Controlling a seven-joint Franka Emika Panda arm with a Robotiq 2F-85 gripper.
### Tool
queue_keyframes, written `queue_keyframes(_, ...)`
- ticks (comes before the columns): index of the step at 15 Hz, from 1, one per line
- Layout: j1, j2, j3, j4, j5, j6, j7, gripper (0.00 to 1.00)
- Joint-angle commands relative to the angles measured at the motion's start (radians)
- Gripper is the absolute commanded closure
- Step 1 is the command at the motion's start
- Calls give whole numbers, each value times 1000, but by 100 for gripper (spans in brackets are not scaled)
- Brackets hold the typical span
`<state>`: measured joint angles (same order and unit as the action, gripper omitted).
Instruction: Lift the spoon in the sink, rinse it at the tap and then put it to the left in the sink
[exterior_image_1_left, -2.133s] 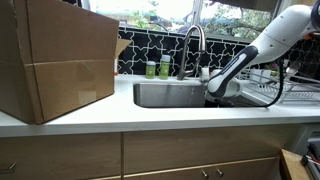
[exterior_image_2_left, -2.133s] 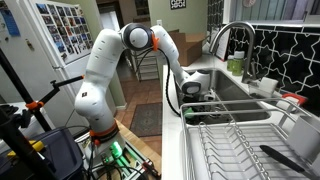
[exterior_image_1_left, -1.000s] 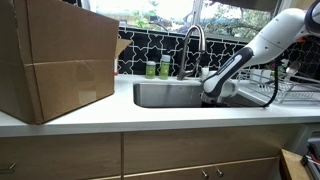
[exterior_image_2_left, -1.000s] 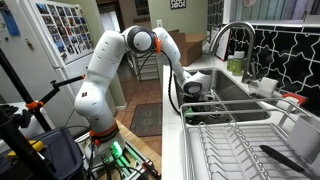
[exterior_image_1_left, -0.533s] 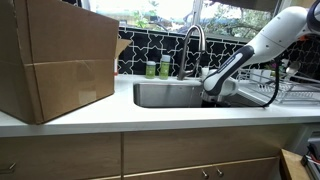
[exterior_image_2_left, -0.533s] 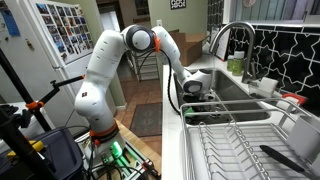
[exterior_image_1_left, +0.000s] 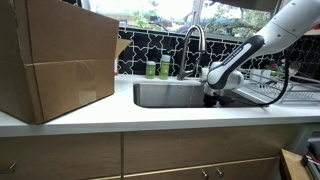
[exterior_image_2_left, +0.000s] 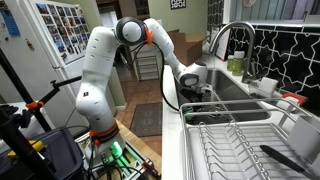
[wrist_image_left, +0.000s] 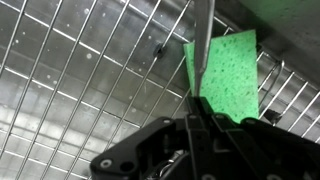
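While your fingers (wrist_image_left: 192, 132) clamp shut on the slim steel spoon (wrist_image_left: 204, 40), its shaft runs straight out from them over the wire grid (wrist_image_left: 80, 80) in the stainless-steel sink (exterior_image_1_left: 165, 96), crossing a green sponge (wrist_image_left: 232, 75).

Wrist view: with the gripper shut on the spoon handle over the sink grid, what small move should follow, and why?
Probably raise the spoon toward the tap spout: the gripper is shut on its handle, low inside the sink above the green sponge, well below the spout, so rinsing is not yet done.
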<state>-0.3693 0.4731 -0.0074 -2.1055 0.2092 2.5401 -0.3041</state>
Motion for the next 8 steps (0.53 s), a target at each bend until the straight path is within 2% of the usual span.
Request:
queue_keyframes(1, 72, -88, -67, -75, -42, -12, 120, 98)
queue_keyframes(5, 132, -142, -132, -103, -130, -18, 226, 98)
queue_keyframes(6, 105, -92, -100, -60, -80, -2, 173, 93)
queue_keyframes(8, 120, -114, -116, -73, -100, -2, 195, 93)
